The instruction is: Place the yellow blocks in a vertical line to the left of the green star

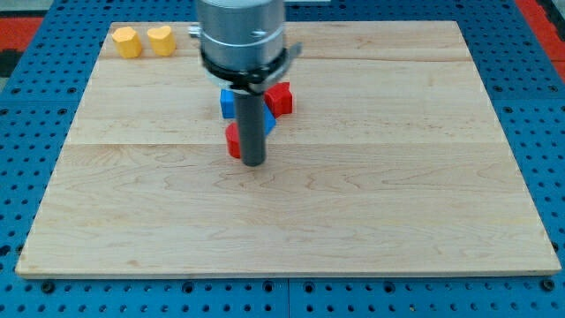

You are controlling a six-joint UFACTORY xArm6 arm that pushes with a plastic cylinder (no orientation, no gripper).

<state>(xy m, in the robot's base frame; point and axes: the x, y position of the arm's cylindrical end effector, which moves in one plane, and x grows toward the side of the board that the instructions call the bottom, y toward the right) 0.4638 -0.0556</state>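
Two yellow blocks sit side by side at the view's top left of the wooden board: a yellow hexagon-like block and a yellow heart-like block. My tip rests on the board near the middle, just right of a red block and far below-right of the yellow blocks. No green star shows; the arm may hide it.
A blue block and a second red block lie just behind the rod, partly hidden by it; a sliver of another blue block shows at the rod's right. The board lies on a blue pegboard.
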